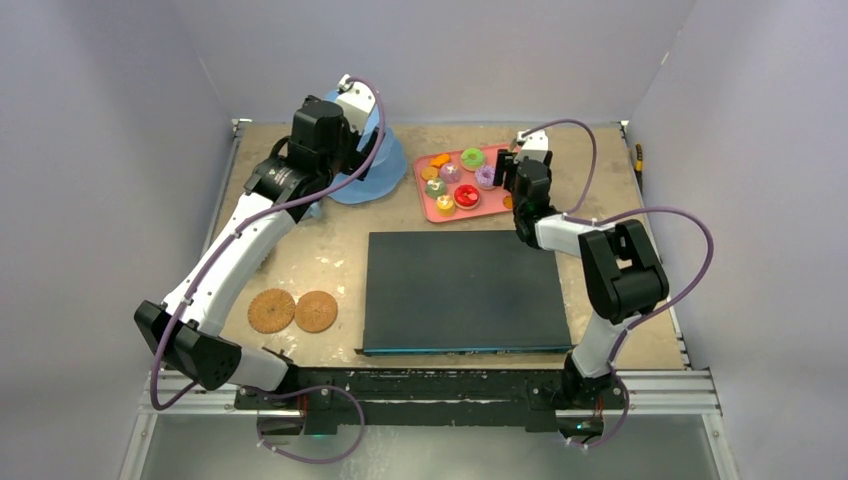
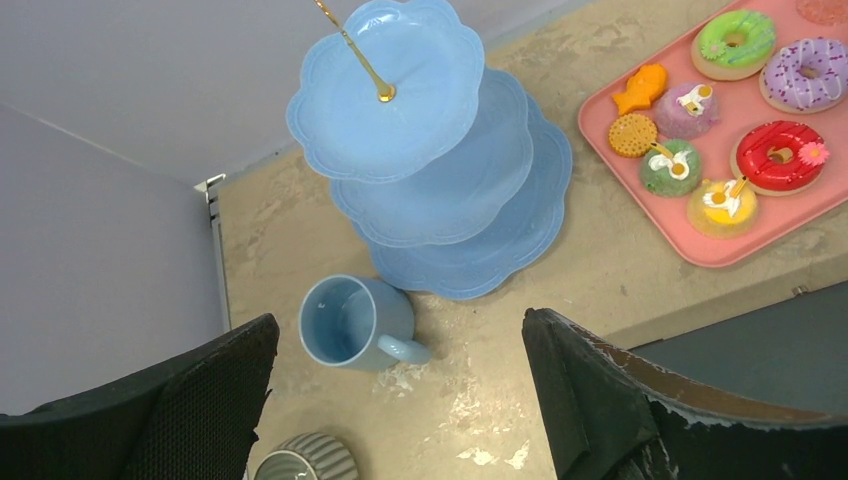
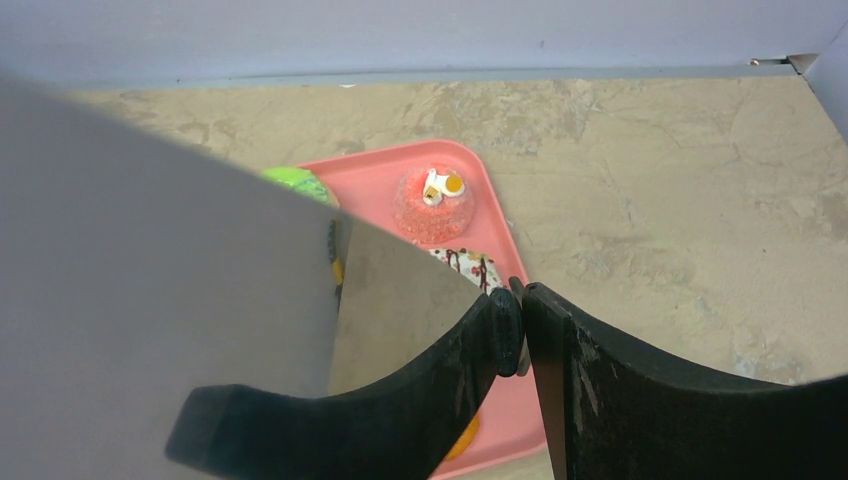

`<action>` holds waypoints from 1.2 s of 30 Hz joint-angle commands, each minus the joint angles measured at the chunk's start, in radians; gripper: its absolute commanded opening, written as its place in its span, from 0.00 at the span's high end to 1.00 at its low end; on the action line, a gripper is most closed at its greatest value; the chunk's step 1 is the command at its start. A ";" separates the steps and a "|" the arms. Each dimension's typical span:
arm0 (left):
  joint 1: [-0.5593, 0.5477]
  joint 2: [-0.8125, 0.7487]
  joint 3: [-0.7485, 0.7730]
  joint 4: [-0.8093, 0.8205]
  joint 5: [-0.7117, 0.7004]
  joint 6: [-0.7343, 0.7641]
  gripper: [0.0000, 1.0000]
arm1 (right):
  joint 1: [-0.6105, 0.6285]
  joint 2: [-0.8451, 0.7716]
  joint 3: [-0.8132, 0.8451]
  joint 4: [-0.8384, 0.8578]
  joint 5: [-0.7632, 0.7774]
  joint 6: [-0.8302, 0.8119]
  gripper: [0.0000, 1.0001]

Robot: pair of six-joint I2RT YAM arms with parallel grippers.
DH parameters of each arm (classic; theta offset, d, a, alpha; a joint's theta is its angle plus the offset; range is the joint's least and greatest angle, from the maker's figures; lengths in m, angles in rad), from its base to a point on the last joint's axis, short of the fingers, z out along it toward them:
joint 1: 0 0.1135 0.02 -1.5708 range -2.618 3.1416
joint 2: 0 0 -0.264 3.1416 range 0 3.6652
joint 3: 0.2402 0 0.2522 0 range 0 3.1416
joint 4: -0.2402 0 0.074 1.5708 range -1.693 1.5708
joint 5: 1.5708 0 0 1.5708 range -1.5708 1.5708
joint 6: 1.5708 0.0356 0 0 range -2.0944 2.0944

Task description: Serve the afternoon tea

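The light-blue three-tier stand stands at the back left, its plates bare in the left wrist view. The light-blue mug stands upright beside it. My left gripper hangs open and empty above the mug. It sits high over the stand in the top view. Several colourful cakes lie on the pink tray, among them a red donut and a green donut. My right gripper is partly open and empty over the tray's right end.
A dark rectangular mat lies in the middle. Two round woven coasters lie at the front left. A ribbed grey cup stands near the mug. Walls close the back and sides.
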 commanded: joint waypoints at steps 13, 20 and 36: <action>0.009 -0.016 0.007 0.020 -0.033 0.009 0.08 | -0.056 0.084 0.108 0.110 -0.035 0.018 0.29; 0.009 -0.019 -0.001 0.027 -0.030 0.013 0.09 | -0.056 0.093 0.108 0.124 -0.062 0.021 0.28; 0.010 -0.028 -0.004 0.033 -0.022 0.024 0.09 | -0.057 0.094 0.145 0.002 -0.081 0.079 0.27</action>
